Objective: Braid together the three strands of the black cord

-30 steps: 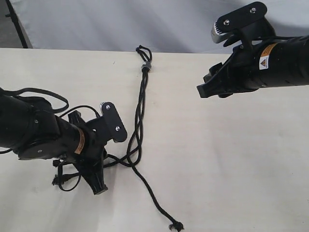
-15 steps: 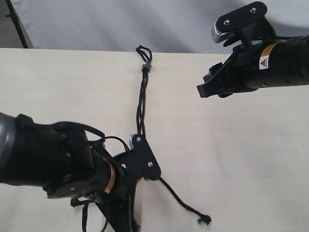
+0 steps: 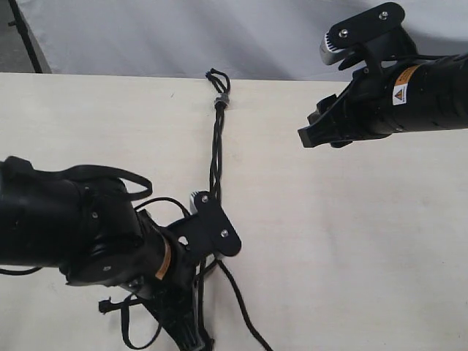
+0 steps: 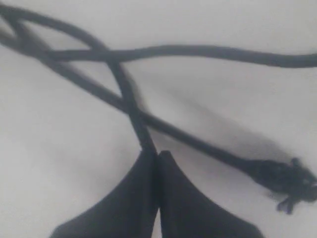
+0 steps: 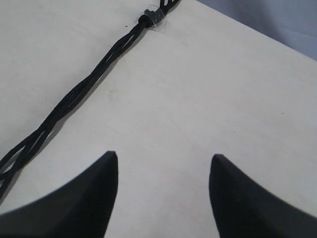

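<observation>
**Firmly pinched: left tool has one strand, right tool hangs wide and empty**

Now the black cord (image 3: 216, 146) lies on the pale table (image 3: 351, 241), running from the middle of the far edge towards the near edge. Its short loop (image 3: 217, 77) sits right at the far edge, with the small knot (image 3: 220, 101) just below it. From the knot the three strands (image 5: 74, 96) run together in a loose twist across the middle of the table, then pass under the left arm's wrist bracket and spread apart near the near edge.

The left gripper (image 3: 191, 336) is down at the near edge, left of the middle, its tips low over the table. In the left wrist view its jaws are pressed together with no gap, and one strand (image 4: 130, 106) goes straight in between the tips (image 4: 157, 154), so it is clamped on that strand. A second strand crosses over the held one close to the tips and runs off to the side; a third passes beside the tips and ends in a frayed knot (image 4: 290, 179) lying on the table nearby.

The right gripper (image 3: 311, 137) hangs above the far right part of the table, well apart from the cord. Its fingers stand wide apart (image 5: 163, 161), with only bare table between them; it holds nothing.
</observation>
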